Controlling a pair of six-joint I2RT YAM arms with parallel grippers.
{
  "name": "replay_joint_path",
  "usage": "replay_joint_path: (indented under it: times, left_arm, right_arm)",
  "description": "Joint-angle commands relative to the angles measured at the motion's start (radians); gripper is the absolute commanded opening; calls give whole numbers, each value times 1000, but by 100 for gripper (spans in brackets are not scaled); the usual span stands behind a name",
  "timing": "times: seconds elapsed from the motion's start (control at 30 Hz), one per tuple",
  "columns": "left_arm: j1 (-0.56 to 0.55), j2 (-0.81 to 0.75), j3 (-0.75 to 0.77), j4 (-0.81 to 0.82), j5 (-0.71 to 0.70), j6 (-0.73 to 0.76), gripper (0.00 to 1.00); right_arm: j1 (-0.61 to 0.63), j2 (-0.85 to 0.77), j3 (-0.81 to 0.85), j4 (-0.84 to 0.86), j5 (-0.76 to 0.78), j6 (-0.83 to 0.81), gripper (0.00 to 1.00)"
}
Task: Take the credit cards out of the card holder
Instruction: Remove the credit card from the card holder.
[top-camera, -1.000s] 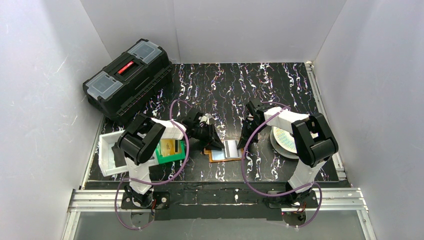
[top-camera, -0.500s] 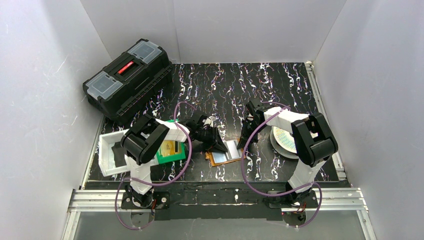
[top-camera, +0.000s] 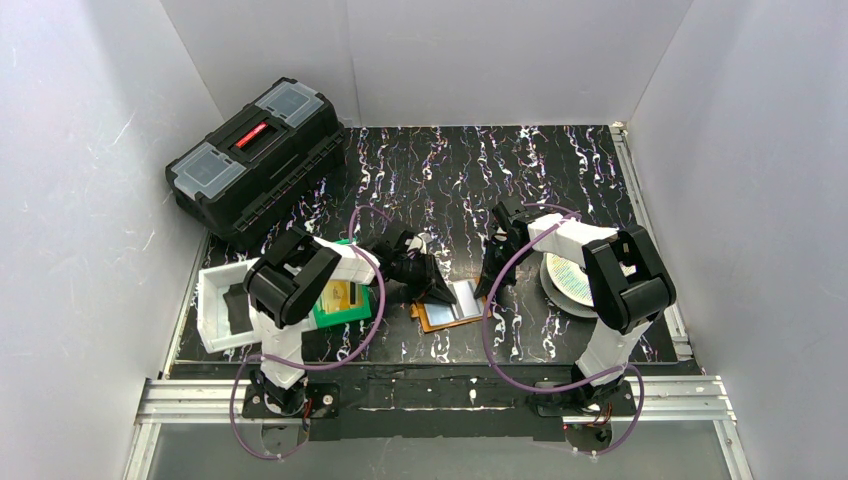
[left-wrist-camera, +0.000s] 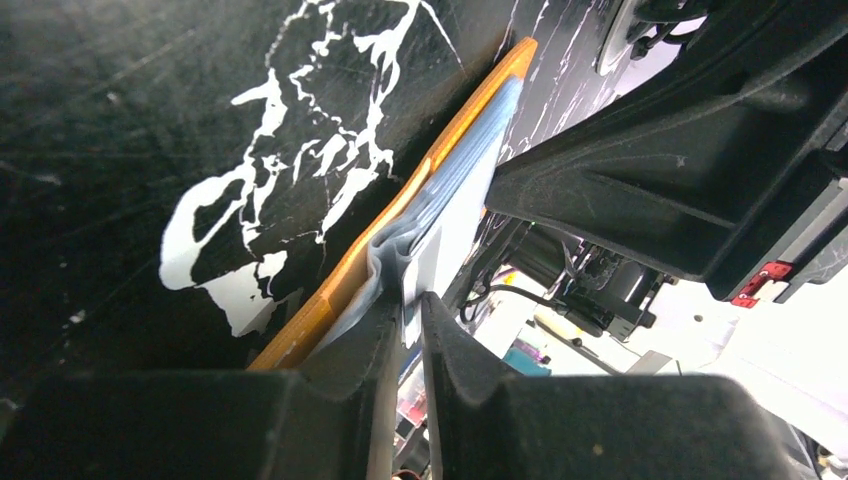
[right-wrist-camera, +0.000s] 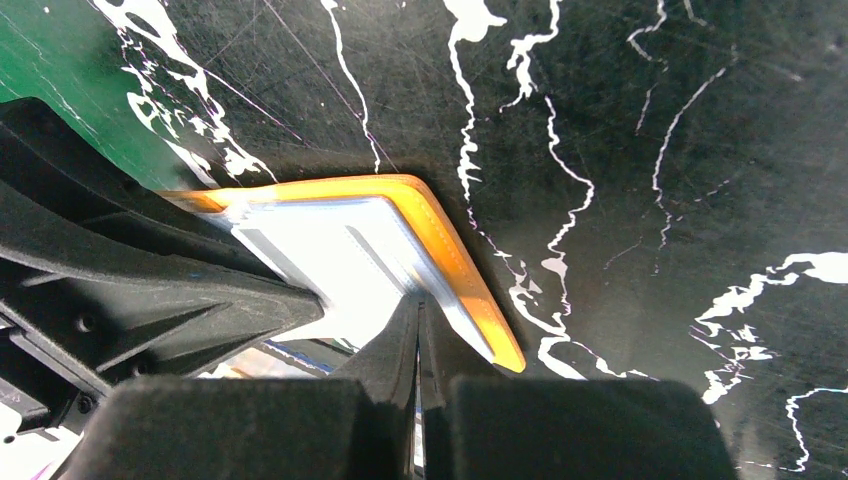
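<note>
Left gripper (left-wrist-camera: 404, 325): narrow jaws pinching silvery pocket edge of card holder (left-wrist-camera: 460, 190), lower centre | right gripper (right-wrist-camera: 418, 315): jaws shut, pinning it steady for extraction.

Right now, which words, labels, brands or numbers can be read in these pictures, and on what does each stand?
None can be read.
Red label on the black toolbox: too small.
Print on the yellow card in the green bin: blurred.

Top view bright, even, sharp; wrist views soft up close; glare on card holder (right-wrist-camera: 350, 250).
</note>
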Motion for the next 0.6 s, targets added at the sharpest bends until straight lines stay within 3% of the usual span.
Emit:
replay_joint_path:
  times: [0.0,0.03,0.3,0.57]
  left_arm:
    - [-8,13,18,59,16,-22,8]
    - [-8,13,15,61,16,-24,0]
    - [52,-26,-32,30,44,19,0]
    - [89,-67,11,-227,11,181,0]
  right_arm:
    - [9,90,-52,23,218,-50,1]
    - [9,91,-53,23,217,-51,1]
    - [9,95,-65,29,219,-46,1]
    - [9,102,-73,40,215,-41,1]
